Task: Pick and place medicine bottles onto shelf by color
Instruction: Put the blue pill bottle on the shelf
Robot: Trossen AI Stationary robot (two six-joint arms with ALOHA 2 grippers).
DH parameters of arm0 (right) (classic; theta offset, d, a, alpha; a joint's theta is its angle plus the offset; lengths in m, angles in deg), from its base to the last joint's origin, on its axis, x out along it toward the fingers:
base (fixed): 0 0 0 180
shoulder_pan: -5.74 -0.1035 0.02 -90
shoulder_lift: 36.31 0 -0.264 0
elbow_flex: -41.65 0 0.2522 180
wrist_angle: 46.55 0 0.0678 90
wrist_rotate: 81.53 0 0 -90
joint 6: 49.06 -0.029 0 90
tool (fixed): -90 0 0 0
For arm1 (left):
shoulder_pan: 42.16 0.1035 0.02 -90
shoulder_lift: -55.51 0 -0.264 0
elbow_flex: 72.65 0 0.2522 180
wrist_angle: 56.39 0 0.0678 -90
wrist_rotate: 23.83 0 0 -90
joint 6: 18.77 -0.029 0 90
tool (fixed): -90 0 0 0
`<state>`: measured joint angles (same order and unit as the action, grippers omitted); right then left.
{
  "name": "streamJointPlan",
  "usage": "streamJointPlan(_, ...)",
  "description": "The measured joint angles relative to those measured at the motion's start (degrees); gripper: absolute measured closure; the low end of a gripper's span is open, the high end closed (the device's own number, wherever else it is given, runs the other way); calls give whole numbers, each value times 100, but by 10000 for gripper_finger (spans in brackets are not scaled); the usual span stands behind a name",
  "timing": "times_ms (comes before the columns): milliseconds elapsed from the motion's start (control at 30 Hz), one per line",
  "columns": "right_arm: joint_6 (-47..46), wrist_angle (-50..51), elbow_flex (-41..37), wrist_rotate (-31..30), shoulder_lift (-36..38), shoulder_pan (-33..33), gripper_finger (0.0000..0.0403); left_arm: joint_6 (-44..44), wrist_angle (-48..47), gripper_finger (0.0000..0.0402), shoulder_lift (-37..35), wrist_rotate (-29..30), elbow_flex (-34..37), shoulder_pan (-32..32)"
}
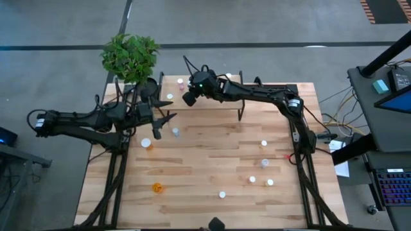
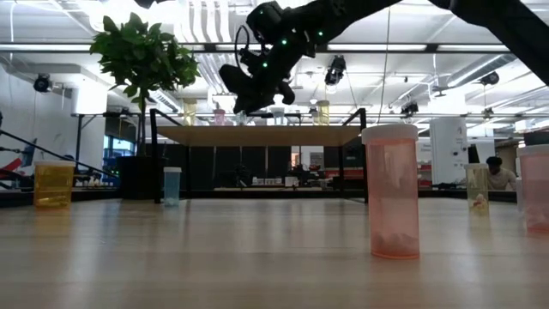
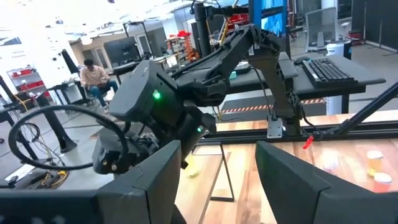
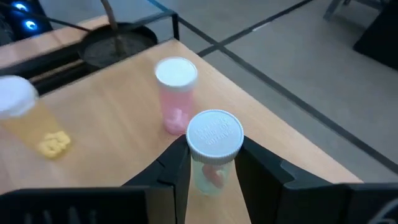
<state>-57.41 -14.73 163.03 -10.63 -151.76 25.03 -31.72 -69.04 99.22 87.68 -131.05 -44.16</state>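
My right gripper (image 4: 214,163) reaches over the shelf (image 1: 212,96) at the table's far edge, near its left end, and is shut on a small bluish-green bottle with a white cap (image 4: 214,134). On the shelf top beside it stand a pink bottle (image 4: 176,93) and a yellowish bottle (image 4: 28,121). My left gripper (image 1: 164,124) hovers open and empty over the table's left part, near a bluish bottle (image 1: 175,132). Several more bottles stand on the table, among them an orange one (image 1: 157,187). My right gripper pinches the bluish-green bottle's body just under the cap (image 4: 211,167), one finger (image 4: 174,168) on each side. The fingers come slanting down from above, and the bottle stays upright. They hide its bottom, so I cannot tell whether it stands on the shelf top.
A potted plant (image 1: 130,56) stands at the table's far left corner beside the shelf. Loose bottles are scattered over the table's right half (image 1: 264,163) and near edge (image 1: 222,194). A pinkish bottle (image 2: 392,190) stands close in the low view. The right arm (image 3: 205,68) fills the left wrist view.
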Motion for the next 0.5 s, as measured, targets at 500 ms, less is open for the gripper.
streamJointPlan(500,-99,-21,-270,-245,67,24,269,0,34,210,29,-2,-7,0)
